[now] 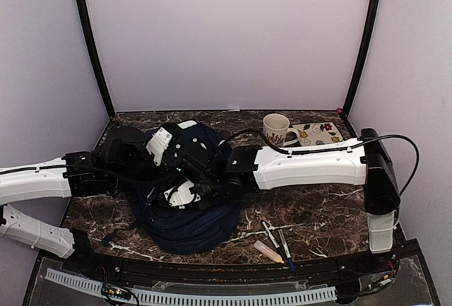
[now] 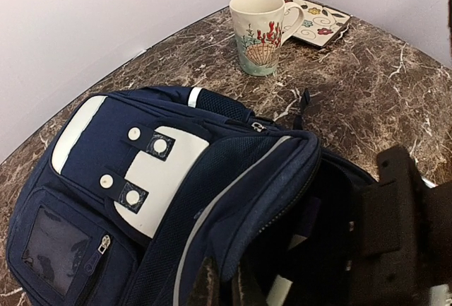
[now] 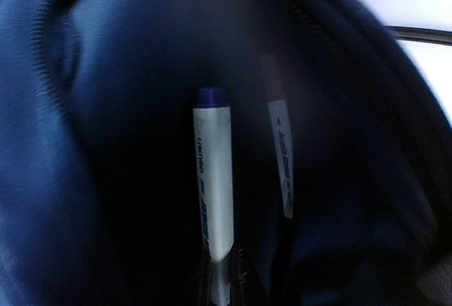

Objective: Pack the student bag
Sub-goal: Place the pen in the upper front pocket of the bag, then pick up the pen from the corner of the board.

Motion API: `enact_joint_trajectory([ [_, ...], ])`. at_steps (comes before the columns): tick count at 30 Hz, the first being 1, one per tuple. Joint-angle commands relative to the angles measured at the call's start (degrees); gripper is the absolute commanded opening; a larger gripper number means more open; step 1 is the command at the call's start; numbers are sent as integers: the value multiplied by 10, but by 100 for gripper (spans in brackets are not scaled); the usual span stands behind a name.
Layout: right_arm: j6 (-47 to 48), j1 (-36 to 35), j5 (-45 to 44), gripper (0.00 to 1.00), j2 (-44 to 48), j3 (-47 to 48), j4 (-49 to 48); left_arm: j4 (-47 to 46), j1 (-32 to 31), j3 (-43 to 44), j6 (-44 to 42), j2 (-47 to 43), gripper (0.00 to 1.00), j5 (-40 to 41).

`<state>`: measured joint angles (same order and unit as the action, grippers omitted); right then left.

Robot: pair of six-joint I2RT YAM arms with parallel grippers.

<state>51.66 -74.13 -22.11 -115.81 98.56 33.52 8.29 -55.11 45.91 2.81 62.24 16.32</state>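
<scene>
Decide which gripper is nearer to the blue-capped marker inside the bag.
Right. The right gripper is inside the student bag, the blue-capped marker at its fingertips. The left gripper grips the bag's rim, outside the compartment.

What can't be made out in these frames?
- Right tool: right wrist view, dark and blurred at the bottom edge inside the student bag; grip on the blue-capped marker unclear.
- Left tool: left wrist view, cut by bottom edge; open or shut unclear.
- Second pen: right wrist view, blurred, lettering unreadable.
- Bag opening: top view, right arm covers it.
</scene>
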Motion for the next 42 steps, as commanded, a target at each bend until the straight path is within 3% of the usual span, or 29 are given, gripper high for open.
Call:
enact_joint_trajectory([
  [1,42,-2,-77,4,-27,-17,-126,-64,6,17,7,-20,0,2],
  [5,60,-2,-121,7,-43,-46,-208,-66,6,16,6,-21,0,3],
  [9,68,-3,-150,31,-29,-94,-321,-65,6,15,5,-22,0,5],
  [11,56,-5,-145,35,-18,-101,-324,-65,6,13,5,-22,0,6],
  [19,-51,-27,-76,36,31,-66,-153,-59,8,16,0,-20,0,10],
  [27,-206,-44,125,37,105,-43,38,-60,9,5,7,-26,0,13],
  [33,-232,-44,284,37,171,-147,111,-56,10,-3,10,-33,0,16],
  [42,-255,-2,366,36,240,-337,112,-50,13,-16,9,-35,0,23],
])
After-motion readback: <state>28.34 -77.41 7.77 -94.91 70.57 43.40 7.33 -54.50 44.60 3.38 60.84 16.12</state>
